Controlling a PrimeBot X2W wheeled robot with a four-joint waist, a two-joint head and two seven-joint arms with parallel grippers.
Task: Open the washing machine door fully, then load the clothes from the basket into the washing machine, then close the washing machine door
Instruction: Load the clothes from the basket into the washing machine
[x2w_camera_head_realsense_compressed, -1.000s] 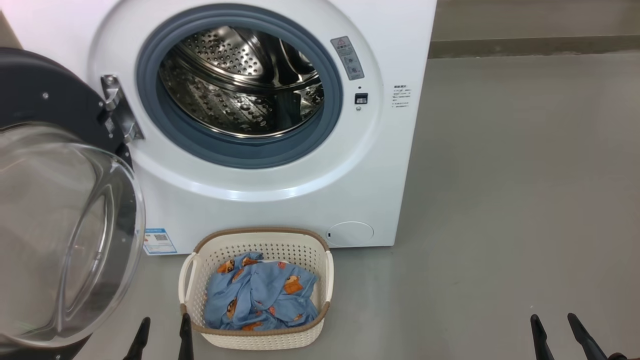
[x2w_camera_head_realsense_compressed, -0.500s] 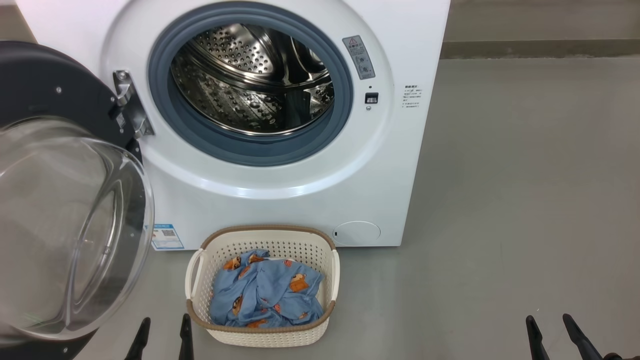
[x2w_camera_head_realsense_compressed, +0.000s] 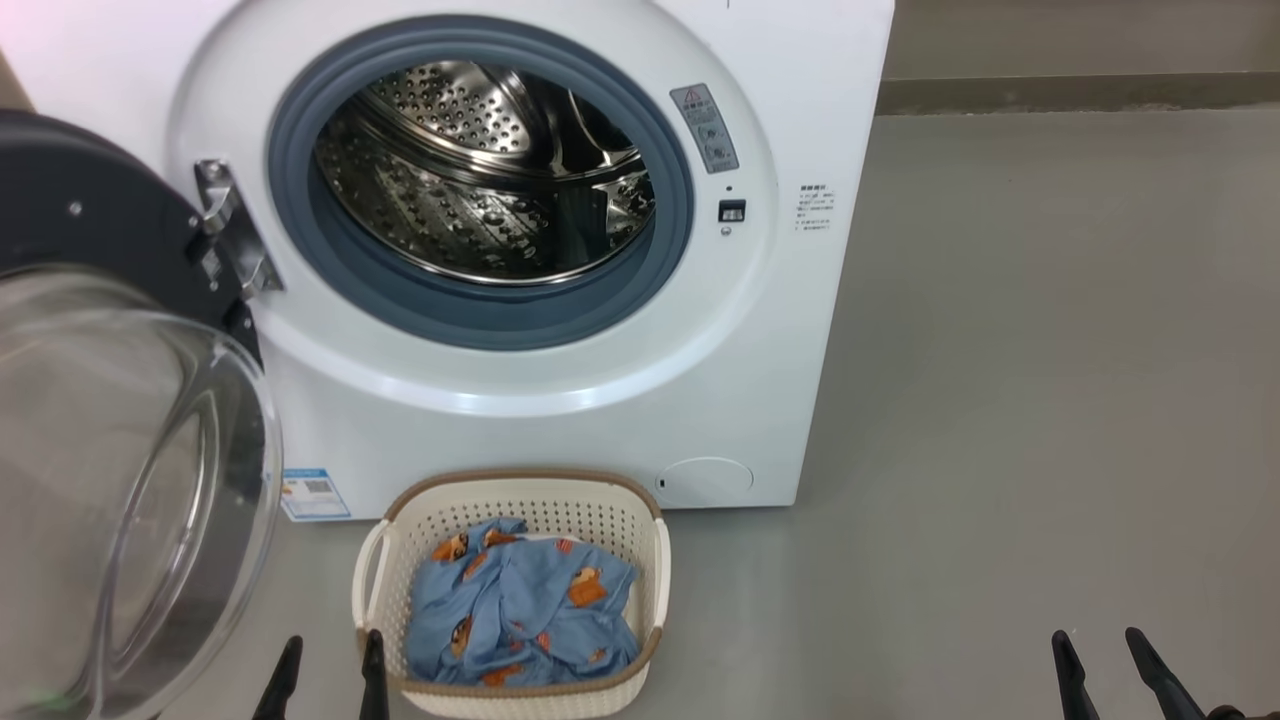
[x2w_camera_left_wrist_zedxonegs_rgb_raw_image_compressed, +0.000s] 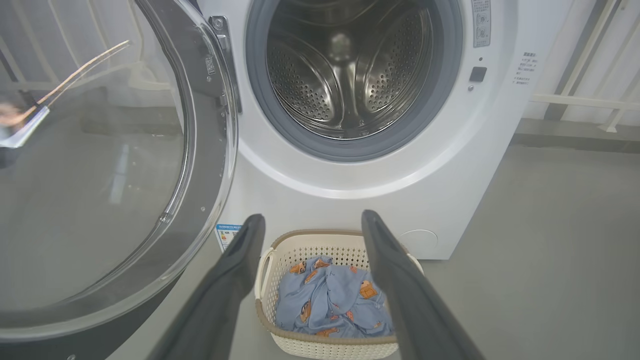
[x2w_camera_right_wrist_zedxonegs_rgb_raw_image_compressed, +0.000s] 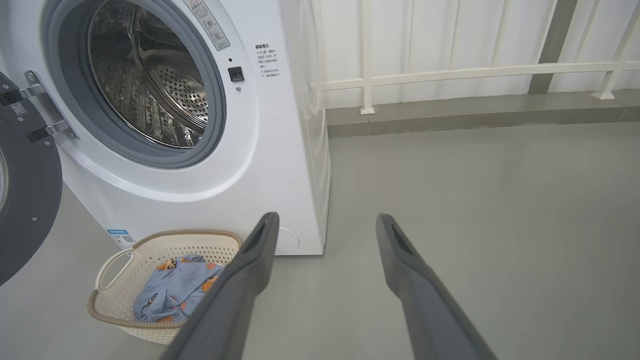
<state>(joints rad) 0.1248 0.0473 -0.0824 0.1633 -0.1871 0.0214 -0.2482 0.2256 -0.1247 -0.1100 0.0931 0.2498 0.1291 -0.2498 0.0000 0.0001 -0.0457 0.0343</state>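
In the head view, the cream-white perforated plastic basket (x2w_camera_head_realsense_compressed: 520, 480) with a brown woven-look rim stands on the grey floor (x2w_camera_head_realsense_compressed: 1000, 400), close at the left claw's (x2w_camera_head_realsense_compressed: 331, 640) two o'clock. It holds crumpled light blue cartoon-printed clothes (x2w_camera_head_realsense_compressed: 520, 600). Both claws are spread and empty. The right claw (x2w_camera_head_realsense_compressed: 1097, 635) is well apart, at the basket's three o'clock. The big white front-loading washing machine (x2w_camera_head_realsense_compressed: 560, 420) is at the basket's twelve o'clock. Its glossy black round glass-bowled door (x2w_camera_head_realsense_compressed: 100, 200) hangs open at nine.

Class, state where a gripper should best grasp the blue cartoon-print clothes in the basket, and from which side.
Grip the raised central fold of the light blue printed fabric garments, from above: the heap lies low inside the cream perforated plastic basket, whose walls block sideways approaches.
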